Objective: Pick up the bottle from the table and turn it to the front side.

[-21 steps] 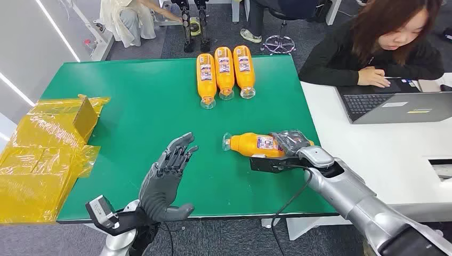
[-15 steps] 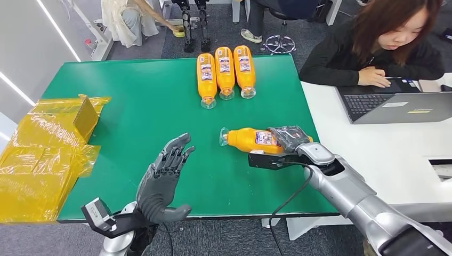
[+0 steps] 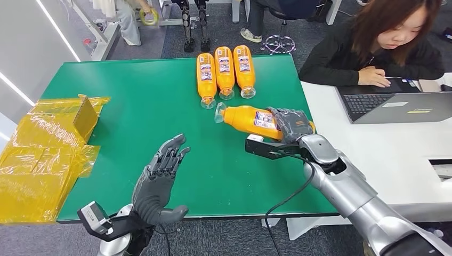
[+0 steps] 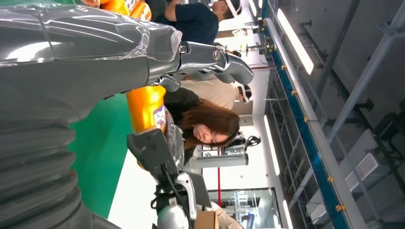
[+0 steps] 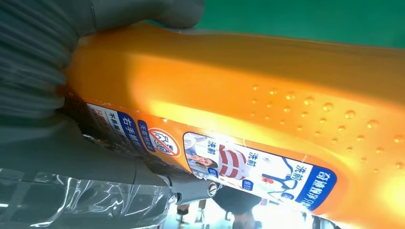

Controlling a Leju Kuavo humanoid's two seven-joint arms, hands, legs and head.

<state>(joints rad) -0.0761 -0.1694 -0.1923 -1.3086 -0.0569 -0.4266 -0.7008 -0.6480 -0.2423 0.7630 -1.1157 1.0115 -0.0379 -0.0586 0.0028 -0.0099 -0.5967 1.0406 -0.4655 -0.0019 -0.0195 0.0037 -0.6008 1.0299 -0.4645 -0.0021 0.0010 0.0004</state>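
Note:
My right hand (image 3: pixel 292 124) grips an orange bottle (image 3: pixel 249 118) with a clear cap and a blue-and-white label, holding it above the green table (image 3: pixel 133 117) with the cap pointing left and slightly up. The right wrist view is close on the bottle's label (image 5: pixel 248 167), with my right hand's thumb (image 5: pixel 143 9) wrapped over its side. My left hand (image 3: pixel 160 176) hovers open over the table's near edge, fingers spread and pointing away from me. In the left wrist view, past my left hand (image 4: pixel 86 62), the held bottle (image 4: pixel 145 107) is visible.
Three more orange bottles (image 3: pixel 224 72) lie side by side at the table's far edge, caps toward me. Yellow wrapped boxes (image 3: pixel 45 144) sit at the left edge. A person works at a laptop (image 3: pixel 394 104) on the white desk to the right.
My right hand has lifted the bottle off the table and carried it away from me, toward the three lying bottles. My left hand has drawn back slightly toward me.

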